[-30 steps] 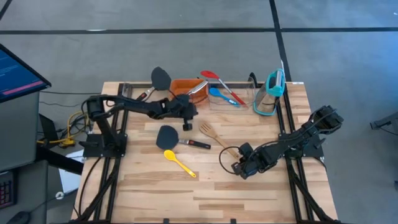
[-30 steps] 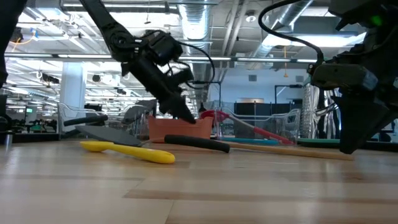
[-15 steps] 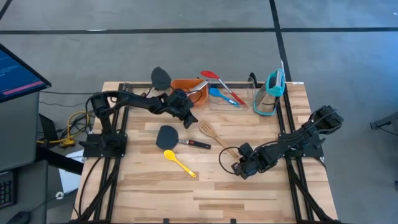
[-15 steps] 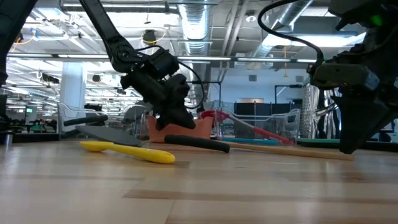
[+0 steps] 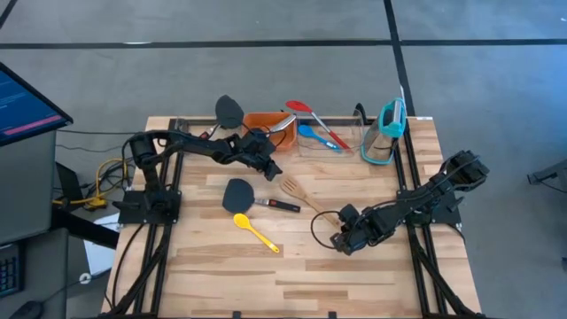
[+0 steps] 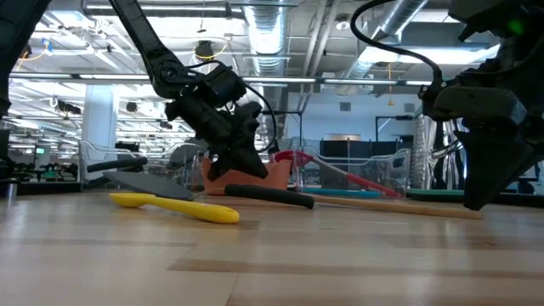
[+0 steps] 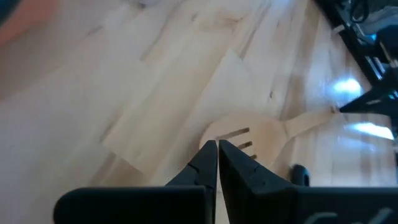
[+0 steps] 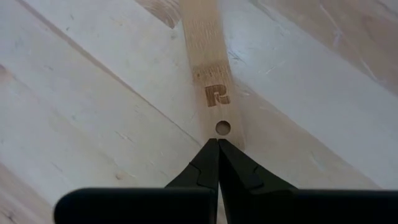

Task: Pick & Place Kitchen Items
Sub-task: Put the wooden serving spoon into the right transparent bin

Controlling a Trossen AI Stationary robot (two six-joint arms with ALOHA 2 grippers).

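Observation:
A wooden fork [image 5: 308, 198] lies flat on the table, its head [image 7: 249, 134] toward the far left and its handle running to the near right. My left gripper [image 5: 271, 170] is shut and empty, hanging over the table just in front of the orange bin [image 5: 263, 124], with its tips close to the fork's head. My right gripper [image 5: 340, 237] is shut and low over the table at the fork handle's free end [image 8: 219, 118]. A black spatula [image 5: 239, 194] and a yellow spoon [image 5: 256, 232] lie flat left of the fork. My right gripper's shut fingertips [image 8: 217, 149] stand right at the free end of the fork's handle [image 8: 222, 129], by its hole, and come along the handle from the near right. I cannot tell whether they touch it. The fork lies flat on the table.
The orange bin holds metal tongs [image 5: 282, 125]. A second black spatula [image 5: 229, 111] lies left of the bin. Clear bins [image 5: 341, 140] at the far edge hold a red spoon [image 5: 306, 108], a blue spoon [image 5: 309, 135] and a teal item [image 5: 386, 131]. The near half of the table [image 5: 301, 275] is bare wood.
My left gripper has moved a little toward the table's near edge and the fork, and has turned so that its fingers slant toward the fork's head. It has stayed shut. My right gripper has kept its place.

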